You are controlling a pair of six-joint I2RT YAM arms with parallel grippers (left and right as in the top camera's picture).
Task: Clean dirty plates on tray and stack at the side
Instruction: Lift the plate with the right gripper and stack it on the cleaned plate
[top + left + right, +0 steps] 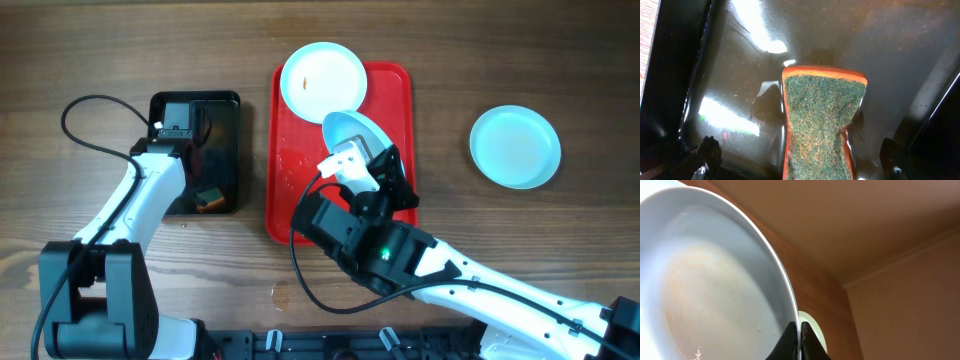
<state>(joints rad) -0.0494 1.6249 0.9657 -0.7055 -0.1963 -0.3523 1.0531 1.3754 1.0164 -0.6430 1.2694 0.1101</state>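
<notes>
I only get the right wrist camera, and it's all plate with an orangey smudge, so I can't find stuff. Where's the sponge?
Observer: The sponge sits in the black tray, just left of the red tray.
Operator: Is anything grabbing it?
Observer: No. The left fingers are spread apart, one on each side of it, with a gap both ways.
</notes>
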